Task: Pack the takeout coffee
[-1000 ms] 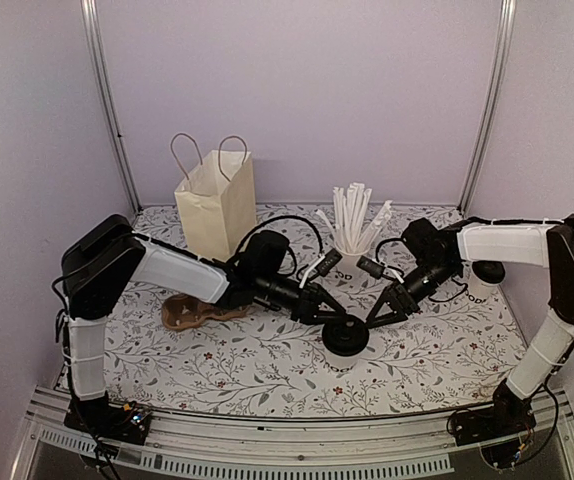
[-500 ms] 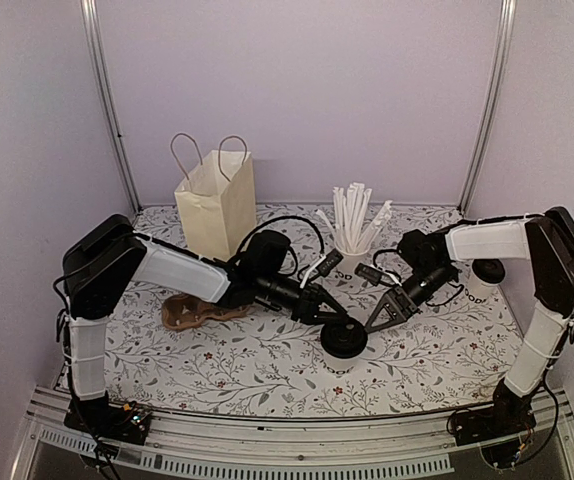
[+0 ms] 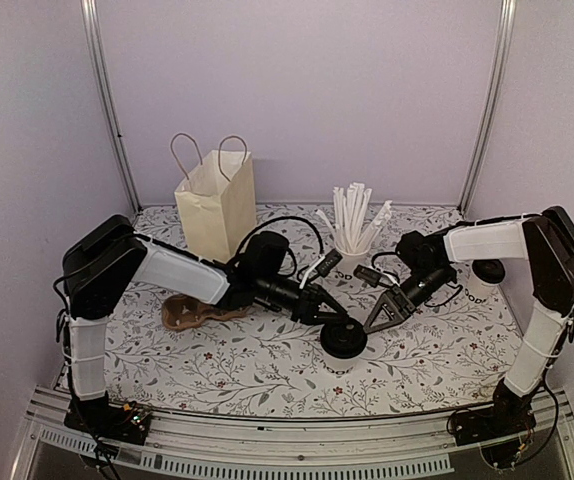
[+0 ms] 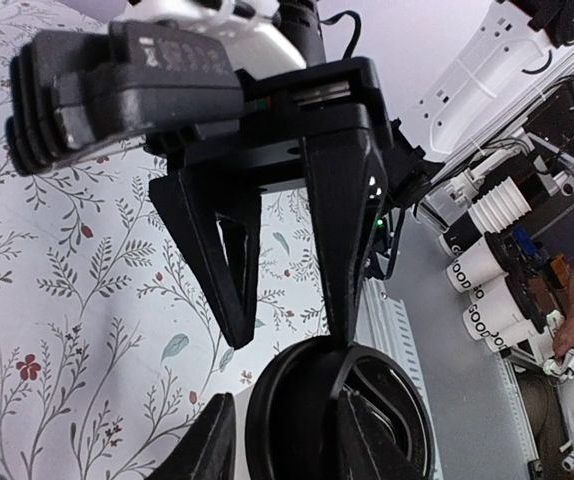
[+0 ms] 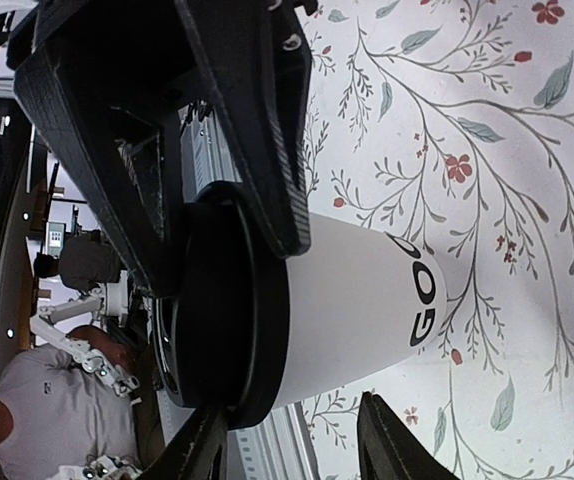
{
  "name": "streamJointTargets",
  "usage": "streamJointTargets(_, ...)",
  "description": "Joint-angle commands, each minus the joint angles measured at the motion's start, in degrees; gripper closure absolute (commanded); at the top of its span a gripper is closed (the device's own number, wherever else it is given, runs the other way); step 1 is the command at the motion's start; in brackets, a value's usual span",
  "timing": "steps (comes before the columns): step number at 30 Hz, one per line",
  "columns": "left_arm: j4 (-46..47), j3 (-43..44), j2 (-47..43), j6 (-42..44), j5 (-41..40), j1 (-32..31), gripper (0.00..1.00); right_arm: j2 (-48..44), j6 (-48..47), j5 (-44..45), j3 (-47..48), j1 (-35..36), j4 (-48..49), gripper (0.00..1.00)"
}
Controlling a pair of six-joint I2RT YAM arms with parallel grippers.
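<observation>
Far left in the overhead view you have a cream paper bag with loop handles (image 3: 217, 205) standing upright, and below it a flat brown piece (image 3: 192, 313) on the floral-print table cover (image 3: 267, 372). Just left of centre, the left gripper (image 3: 333, 318) sits at the upper-left edge of the takeout coffee, a wide white paper cup with dark block lettering and a black round plastic lid (image 3: 344, 342). The cup is upright on the cover, low centre of frame, between the two grippers. In the left wrist view its fingers (image 4: 210, 445) are part-spread and straddle the lid's edge. You cannot tell from these views whether they are pinching it. Above the coffee stands a white cup full of long white straws (image 3: 352, 250). Right of centre, the right gripper (image 3: 377, 322) is just beside the lid. Its fingers (image 5: 392, 445) are part-spread with nothing held. In the left wrist view one fingertip lines up with the lid's rim, contact unclear. Far right there is a small white cup (image 3: 483, 278).
</observation>
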Motion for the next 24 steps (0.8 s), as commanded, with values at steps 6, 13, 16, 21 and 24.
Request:
streamJointTargets(6,-10.74,-6.14,5.29,1.51,-7.58,-1.24,0.65,3.38,7.87,24.54,-2.23,1.22,6.87,0.61)
streamJointTargets(13,-10.77,-5.34,1.06,1.42,-10.26,-1.3,0.55,-2.34,4.44,17.11,-0.45,1.76,5.72,0.6)
streamJointTargets(16,-11.51,-4.04,-1.78,1.71,-12.51,-1.34,0.48,-5.48,3.08,13.55,0.93,1.81,4.99,0.57)
streamJointTargets(21,-11.04,-2.95,-6.87,0.72,-15.03,-1.32,0.4,-9.33,2.15,9.98,2.77,1.76,3.87,0.51)
streamJointTargets(24,-9.62,-3.36,-9.87,-0.8,-15.71,-1.34,0.37,-10.16,1.56,8.18,2.91,1.76,3.43,0.48)
